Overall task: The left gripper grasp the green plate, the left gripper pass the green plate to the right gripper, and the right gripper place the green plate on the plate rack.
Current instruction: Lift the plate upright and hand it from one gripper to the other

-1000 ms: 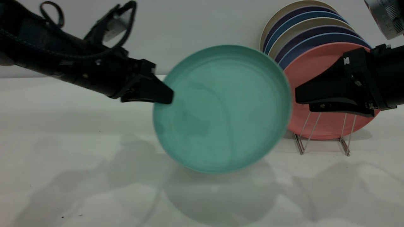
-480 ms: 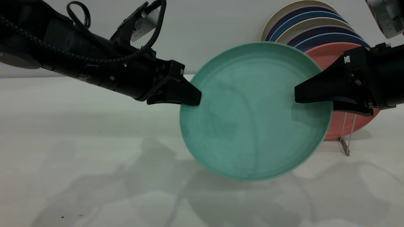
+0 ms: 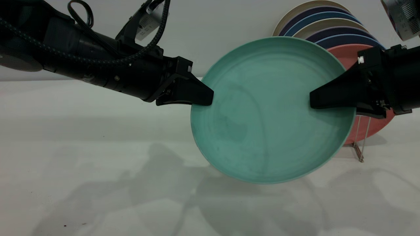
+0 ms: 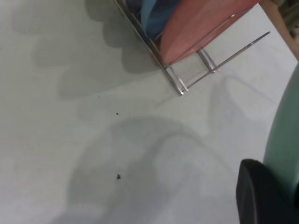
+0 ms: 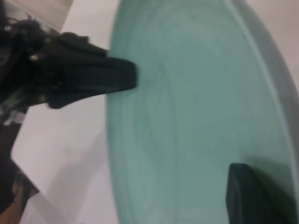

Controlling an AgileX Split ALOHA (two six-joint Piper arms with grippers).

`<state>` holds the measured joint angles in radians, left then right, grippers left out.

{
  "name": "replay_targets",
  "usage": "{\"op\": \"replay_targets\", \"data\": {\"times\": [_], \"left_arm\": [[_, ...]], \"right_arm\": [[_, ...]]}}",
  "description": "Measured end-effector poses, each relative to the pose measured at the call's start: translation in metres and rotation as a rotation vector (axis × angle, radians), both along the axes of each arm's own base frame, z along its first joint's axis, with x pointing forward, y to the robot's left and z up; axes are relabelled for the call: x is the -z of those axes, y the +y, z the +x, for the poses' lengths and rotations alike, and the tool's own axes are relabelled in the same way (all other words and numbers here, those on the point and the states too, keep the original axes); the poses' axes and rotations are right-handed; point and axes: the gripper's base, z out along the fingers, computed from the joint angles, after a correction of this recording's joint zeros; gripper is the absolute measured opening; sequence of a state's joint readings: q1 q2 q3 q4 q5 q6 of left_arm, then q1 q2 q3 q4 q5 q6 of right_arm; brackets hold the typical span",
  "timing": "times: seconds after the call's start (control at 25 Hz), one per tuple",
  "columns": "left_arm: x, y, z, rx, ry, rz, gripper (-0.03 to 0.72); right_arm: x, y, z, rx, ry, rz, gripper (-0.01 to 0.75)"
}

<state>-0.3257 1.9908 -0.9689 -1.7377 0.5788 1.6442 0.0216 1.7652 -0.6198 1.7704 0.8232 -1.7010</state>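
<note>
The green plate (image 3: pixel 269 124) hangs tilted in the air above the table, its face towards the exterior camera. My left gripper (image 3: pixel 208 98) is shut on its left rim. In the left wrist view one black finger (image 4: pixel 261 196) lies against the plate's edge (image 4: pixel 285 135). My right gripper (image 3: pixel 315 103) straddles the right rim, with one finger over the plate's face and the jaws apart. That finger (image 5: pixel 247 196) shows over the plate (image 5: pixel 196 116) in the right wrist view, with the left gripper (image 5: pixel 126 74) across from it. The plate rack (image 3: pixel 359 144) stands behind the plate at the right.
The rack holds a salmon-pink plate (image 3: pixel 370 127) in front and several blue, purple and cream plates (image 3: pixel 328 26) behind it. In the left wrist view the rack's wire (image 4: pixel 187 79) and the pink plate (image 4: pixel 201 23) sit on the white table (image 3: pixel 98 164).
My left arm has carried the green plate to the right and slightly up, until its right rim slid between the right gripper's jaws. The right gripper has hardly moved.
</note>
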Motion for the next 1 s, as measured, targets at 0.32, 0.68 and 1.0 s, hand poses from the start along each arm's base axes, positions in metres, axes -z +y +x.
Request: {"op": "replay_targets", "data": {"times": [0.32, 0.68, 1.0], "left_arm": [[-0.003, -0.002, -0.002, 0.03, 0.006, -0.048, 0.081], [-0.005, -0.005, -0.012, 0.165, 0.006, -0.066, 0.393], [0.004, 0.018, -0.017, 0.286, 0.045, 0.049, 0.491]], "right_arm": [[0.002, -0.003, 0.001, 0.018, 0.006, -0.028, 0.092], [0.0, 0.0, -0.001, -0.01, 0.0, -0.007, 0.09], [0.0, -0.001, 0.0, 0.0, 0.0, -0.004, 0.088]]}}
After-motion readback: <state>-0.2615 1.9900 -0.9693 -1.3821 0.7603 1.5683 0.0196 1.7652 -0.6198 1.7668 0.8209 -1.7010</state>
